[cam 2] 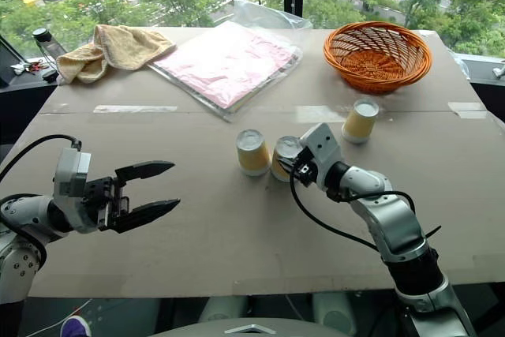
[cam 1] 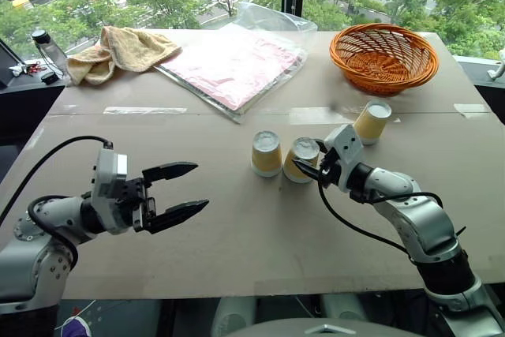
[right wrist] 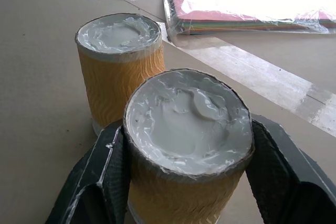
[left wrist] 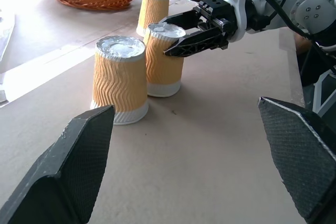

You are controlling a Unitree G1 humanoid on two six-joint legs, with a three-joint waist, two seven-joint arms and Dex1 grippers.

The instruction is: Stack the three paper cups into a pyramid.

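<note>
My head cameras looked forward and down across the bench (cam 1: 237, 258), while my left wrist camera faced low toward two cups (left wrist: 120, 80) that my right wrist camera saw from very near.

Paper, wicker, cloth and plastic on matt board

The paper cups (left wrist: 120, 80) had ribbed sides; the basket (cam 1: 384, 56) was woven wicker, the towel (cam 1: 118, 50) nubbly cloth, the wrapped sheets (cam 1: 233, 65) glossy plastic, the surface (cam 1: 237, 242) dull.
</note>
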